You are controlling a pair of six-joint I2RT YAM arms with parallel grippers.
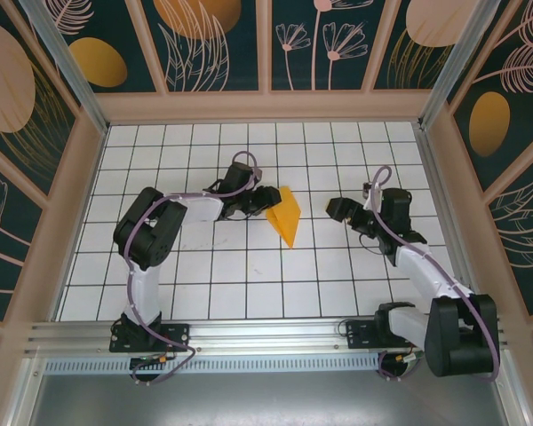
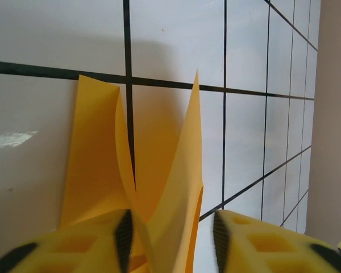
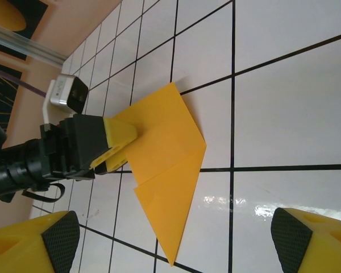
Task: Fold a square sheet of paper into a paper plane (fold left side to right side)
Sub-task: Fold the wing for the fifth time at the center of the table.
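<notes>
White gridded worktop. Left claw half-narrowed around the raised left edge of the folded orange paper: one pad touching, gap at the other. Paper lies mid-worktop, tip toward the arms. Right claw spread wide, apart on the right.

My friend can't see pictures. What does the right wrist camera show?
A folded orange paper with a pointed tip lies on a white tiled table. The left arm reaches in from the left, its yellow jaws at the paper's edge. The camera's own yellow jaws stand wide open at the bottom corners.
</notes>
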